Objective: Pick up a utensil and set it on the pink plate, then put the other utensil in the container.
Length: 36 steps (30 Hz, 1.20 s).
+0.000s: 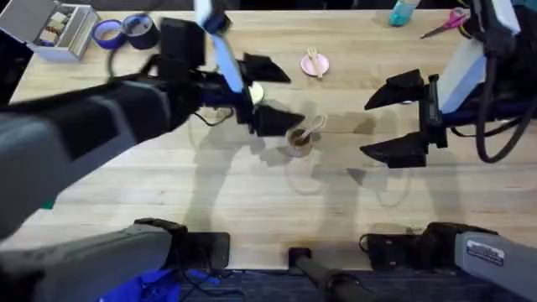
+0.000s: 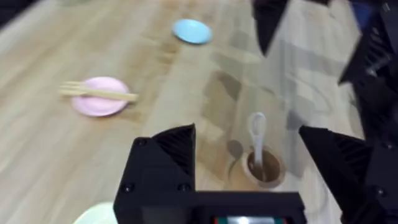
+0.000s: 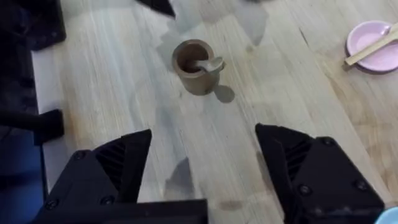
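A pale wooden surface [image 1: 168,180] fills the overhead view, with tape rolls [image 1: 126,32] and a small box [image 1: 57,29] at the upper left and scissors [image 1: 445,23] at the upper right. The left arm rises close under the camera as a large dark blur across the left half, hiding most of a pale yellow plate [image 1: 257,93] near the centre. The left jaws [image 1: 267,94] stand spread wide and empty, just left of the container [image 1: 299,143]. The spoon [image 1: 312,127] stands in the container, bowl end sticking up and leaning out over the rim. In the upper middle, the fork [image 1: 315,60] lies across the pink plate [image 1: 315,65]. A light blue plate [image 2: 191,30] sits beyond it in the left wrist view. The right jaws [image 1: 394,117], at centre right, are also spread wide, holding nothing, well apart from the container
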{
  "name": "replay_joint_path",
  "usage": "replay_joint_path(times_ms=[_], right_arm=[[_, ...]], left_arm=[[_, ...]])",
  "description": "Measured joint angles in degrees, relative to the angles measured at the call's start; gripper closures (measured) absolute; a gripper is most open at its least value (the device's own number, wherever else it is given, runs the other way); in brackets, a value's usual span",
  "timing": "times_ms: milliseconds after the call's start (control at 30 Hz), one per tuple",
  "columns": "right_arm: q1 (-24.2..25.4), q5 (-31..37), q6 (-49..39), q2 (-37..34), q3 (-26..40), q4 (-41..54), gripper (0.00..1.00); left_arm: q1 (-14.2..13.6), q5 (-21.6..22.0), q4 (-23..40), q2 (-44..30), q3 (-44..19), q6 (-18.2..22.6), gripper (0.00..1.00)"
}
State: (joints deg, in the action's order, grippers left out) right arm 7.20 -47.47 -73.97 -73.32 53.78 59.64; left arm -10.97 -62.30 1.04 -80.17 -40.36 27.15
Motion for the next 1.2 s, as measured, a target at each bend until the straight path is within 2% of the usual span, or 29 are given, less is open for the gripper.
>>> replay_joint_path(times_ms=[233, 367, 733, 933, 1200], right_arm=[[0.0, 1.3, 1.8, 0.0, 0.0, -0.4, 0.005], [0.1, 4.3, 7.2, 0.0, 0.1, -2.8, 0.005], [0.1, 15.8, 29.1, 1.2, 7.5, -5.4, 0.004], [1.0, 24.2, 40.7, 10.5, 8.5, -5.1, 0.004], [7.2, 29.1, 50.5, 22.4, 8.9, -0.4, 0.004]], left_arm=[[5.2, 7.0, 3.1, 8.5, 0.0, -11.0, 0.004], [7.4, 13.0, 7.6, 13.1, 0.0, -17.2, 0.004], [9.1, 31.5, 23.1, 25.8, 0.0, -28.9, 0.004], [9.2, 42.2, 32.5, 33.1, 0.0, -32.7, 0.004], [9.2, 49.6, 38.0, 40.2, 0.0, -36.6, 0.004]])
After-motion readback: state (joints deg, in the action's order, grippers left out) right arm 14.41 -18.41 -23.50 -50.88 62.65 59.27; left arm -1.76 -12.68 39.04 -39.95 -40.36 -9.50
